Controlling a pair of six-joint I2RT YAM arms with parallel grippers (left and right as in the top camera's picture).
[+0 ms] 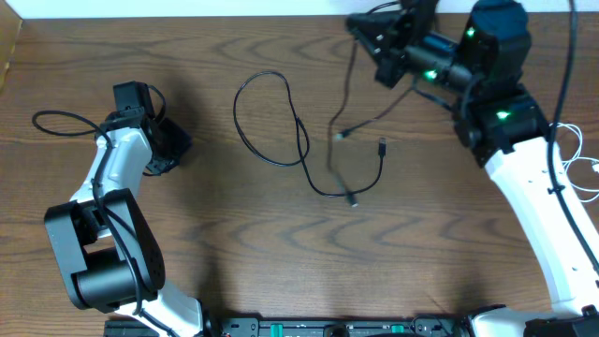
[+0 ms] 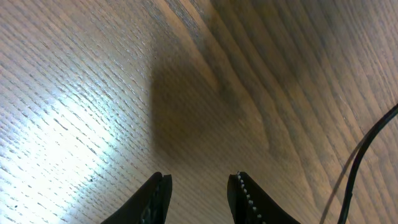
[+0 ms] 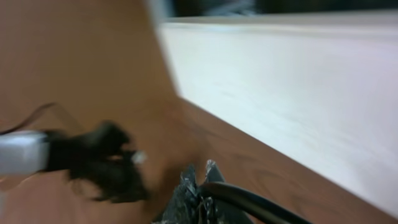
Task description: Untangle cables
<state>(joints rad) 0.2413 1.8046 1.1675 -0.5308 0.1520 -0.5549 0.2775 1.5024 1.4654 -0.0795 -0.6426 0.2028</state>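
Note:
A thin black cable (image 1: 267,120) lies in loops at the middle of the table, with small plug ends (image 1: 382,145) to its right. My right gripper (image 1: 358,28) is raised at the far edge and shut on a black cable strand (image 1: 343,84) that hangs down to the table. In the right wrist view that cable (image 3: 249,199) runs out from between the shut fingertips of the right gripper (image 3: 199,171). My left gripper (image 1: 176,145) rests low over bare wood at the left, well away from the loops. In its wrist view the left gripper (image 2: 199,178) stands open with nothing between its fingers. A thin white cable (image 1: 585,164) shows at the right edge.
A thicker black arm wire (image 1: 61,119) curls left of the left arm and shows at the right of the left wrist view (image 2: 367,149). The table's far edge meets a white surface (image 3: 280,81) behind the right gripper.

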